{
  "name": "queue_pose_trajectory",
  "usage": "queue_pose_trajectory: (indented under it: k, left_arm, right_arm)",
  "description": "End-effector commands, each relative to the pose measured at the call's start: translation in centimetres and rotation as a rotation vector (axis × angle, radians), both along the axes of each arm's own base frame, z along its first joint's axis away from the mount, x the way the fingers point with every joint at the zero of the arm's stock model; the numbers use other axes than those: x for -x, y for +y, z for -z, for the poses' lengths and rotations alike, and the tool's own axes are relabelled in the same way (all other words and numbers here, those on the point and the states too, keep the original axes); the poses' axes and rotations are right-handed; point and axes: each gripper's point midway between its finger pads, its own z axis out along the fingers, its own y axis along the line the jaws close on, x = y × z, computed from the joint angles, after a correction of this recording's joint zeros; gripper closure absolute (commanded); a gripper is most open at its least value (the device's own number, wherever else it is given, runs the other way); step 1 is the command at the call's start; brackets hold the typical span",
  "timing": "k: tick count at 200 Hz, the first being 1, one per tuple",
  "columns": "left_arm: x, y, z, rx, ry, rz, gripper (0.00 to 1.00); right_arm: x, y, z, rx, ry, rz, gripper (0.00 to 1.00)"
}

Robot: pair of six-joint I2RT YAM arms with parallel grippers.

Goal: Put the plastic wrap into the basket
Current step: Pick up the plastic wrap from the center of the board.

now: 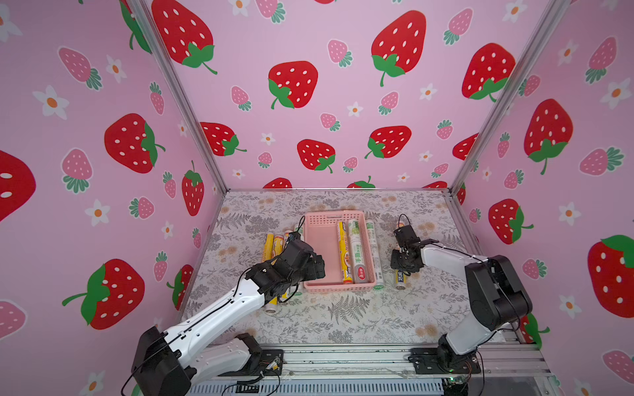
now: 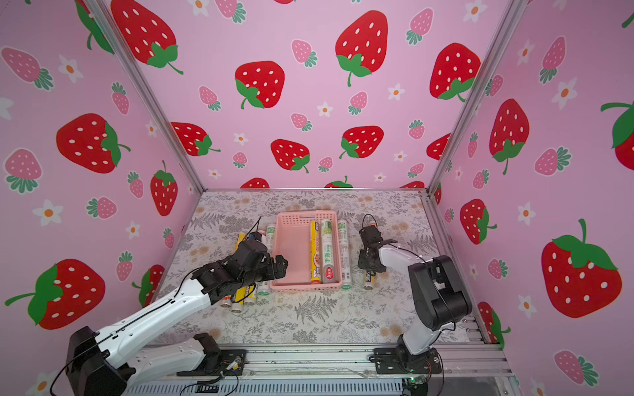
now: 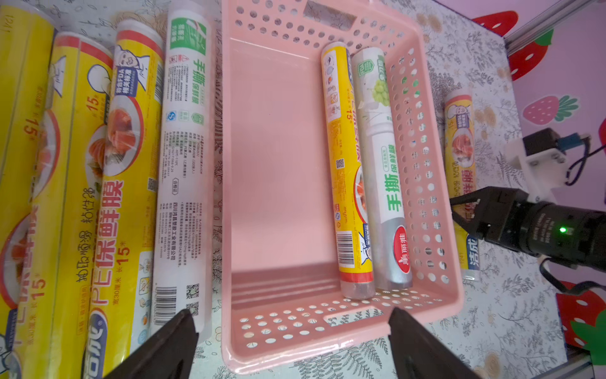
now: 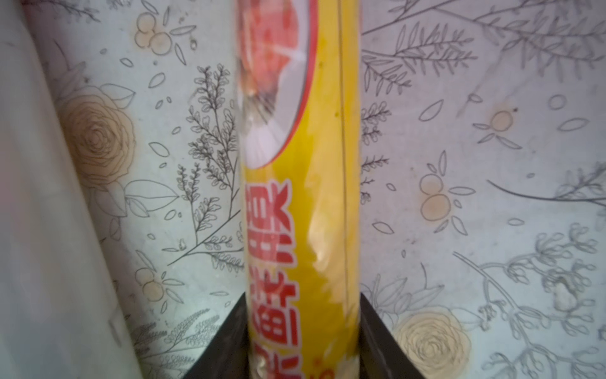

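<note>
The basket (image 1: 322, 247) floor lies bare at left; yellow roll (image 1: 344, 253) and white roll (image 1: 356, 250) crowd its right.

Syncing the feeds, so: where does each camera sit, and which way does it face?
Top views: high behind the bases, looking down at table, basket, left arm, right arm.
Left wrist: looking down into the basket; own open jaws.
Right wrist: low, along the yellow roll between its jaws.
Shared: that roll, outside the basket, also shows in left wrist.

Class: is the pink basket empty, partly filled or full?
Partly filled: the basket holds a yellow roll and a white roll along one wall; the remaining floor is bare.
</note>
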Motion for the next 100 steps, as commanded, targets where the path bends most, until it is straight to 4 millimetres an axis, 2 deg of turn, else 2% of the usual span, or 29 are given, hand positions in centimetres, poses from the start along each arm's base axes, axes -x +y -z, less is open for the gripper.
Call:
queue_pose_trajectory:
  k: [1, 23, 41, 74, 87, 100]
  left_arm:
    - [0.5, 1.2, -1.4, -0.053, -0.006, -0.017, 0.07]
    - [1.0, 1.4, -3.5, -0.125, -0.016, 0.012, 0.07]
    - [1.0, 0.4, -4.6, -0.094, -0.017, 0.052, 0.06]
    - [-0.5, -4.1, -7.1, 0.106, -0.076, 0.121, 0.05]
    - [-1.1, -6.1, -7.9, 0.182, -0.088, 0.151, 0.05]
    - [-1.7, -6.9, -7.9, 0.218, -0.094, 0.156, 0.05]
  right_arm:
    - [0.5, -0.4, -2.8, 0.000, -0.048, 0.010, 0.68]
    - [1.0, -0.3, -6.5, -0.024, -0.108, 0.005, 0.71]
    - [1.3, 0.3, -10.2, -0.063, -0.173, -0.014, 0.72]
    - [1.9, 3.2, -16.1, -0.144, -0.259, -0.065, 0.70]
    - [1.9, 4.8, -17.3, -0.191, -0.267, -0.082, 0.70]
    - [1.8, 6.5, -18.0, -0.231, -0.268, -0.099, 0.70]
